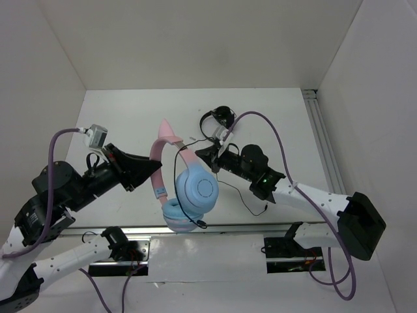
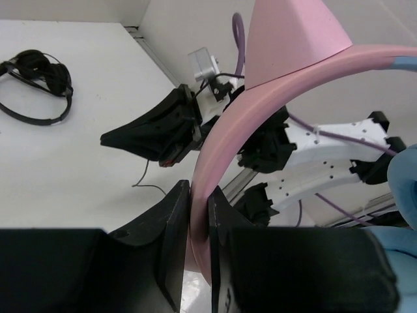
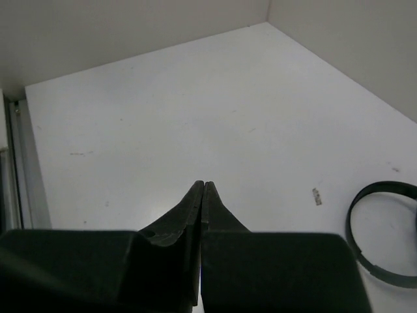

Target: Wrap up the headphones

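The headphones (image 1: 199, 189) have a pink headband (image 1: 156, 153), two pink cat ears and light blue earcups. My left gripper (image 1: 156, 167) is shut on the headband (image 2: 260, 98), which shows pinched between my fingers in the left wrist view (image 2: 199, 195). The earcups hang near the table's front edge. The thin black cable (image 1: 244, 199) trails on the table under my right arm. My right gripper (image 1: 199, 154) is shut, just right of the cat ears. In the right wrist view (image 3: 204, 184) nothing shows between its fingertips.
Smaller all-black headphones (image 1: 220, 117) lie on the table behind my right gripper, also seen in the left wrist view (image 2: 36, 72) and partly in the right wrist view (image 3: 384, 235). A metal rail (image 1: 322, 137) runs along the right wall. White walls enclose the table.
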`<state>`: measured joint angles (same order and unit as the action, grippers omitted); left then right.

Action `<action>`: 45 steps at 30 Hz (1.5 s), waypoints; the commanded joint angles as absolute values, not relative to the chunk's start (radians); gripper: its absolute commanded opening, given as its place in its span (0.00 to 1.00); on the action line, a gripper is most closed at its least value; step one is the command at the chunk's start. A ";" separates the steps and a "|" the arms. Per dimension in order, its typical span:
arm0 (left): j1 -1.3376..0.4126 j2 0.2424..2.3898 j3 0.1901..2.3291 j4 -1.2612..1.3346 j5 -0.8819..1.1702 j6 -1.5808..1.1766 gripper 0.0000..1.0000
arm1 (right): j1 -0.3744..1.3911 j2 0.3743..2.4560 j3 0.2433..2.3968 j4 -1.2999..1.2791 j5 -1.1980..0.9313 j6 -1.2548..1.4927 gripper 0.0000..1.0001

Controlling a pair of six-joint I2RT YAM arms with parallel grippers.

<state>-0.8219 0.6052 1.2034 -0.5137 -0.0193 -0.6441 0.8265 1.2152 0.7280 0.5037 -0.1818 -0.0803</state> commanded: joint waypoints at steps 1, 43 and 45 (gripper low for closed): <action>-0.825 0.603 1.226 -0.344 -0.041 -0.793 0.00 | 0.821 1.221 0.680 0.731 -0.256 0.012 0.00; -0.776 0.985 1.373 -0.762 -1.161 -1.276 0.00 | 1.281 1.424 0.644 0.618 -0.212 0.055 0.00; -0.755 0.985 1.352 -0.762 -1.183 -1.263 0.00 | 1.296 1.410 0.644 0.618 -0.222 0.055 0.00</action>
